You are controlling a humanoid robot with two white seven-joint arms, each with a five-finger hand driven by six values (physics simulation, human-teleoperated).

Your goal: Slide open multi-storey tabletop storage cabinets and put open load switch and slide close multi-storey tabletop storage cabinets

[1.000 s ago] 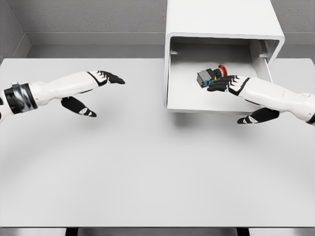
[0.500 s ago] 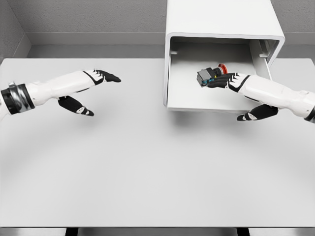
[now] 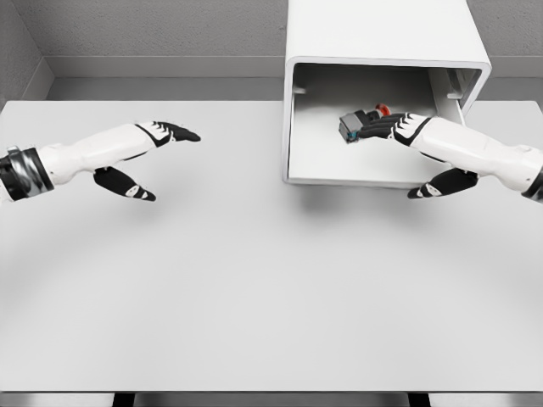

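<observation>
Right robot hand (image 3: 383, 128) pushes closed the open drawer with the load switch (image 3: 355, 125) inside (surface's far edge); left robot hand (image 3: 161, 136) hovers, fingers spread.

Load switch (image 3: 356, 125) — near side covered by the right hand (image 3: 386, 127); only grey body and a bit of red cap show. Cabinet (image 3: 377, 30) top cut by upper edge. Both forearms run off the side edges. Bench (image 3: 254, 280) front edge in view — drawer (image 3: 373, 174) floor partly behind the right arm.
</observation>
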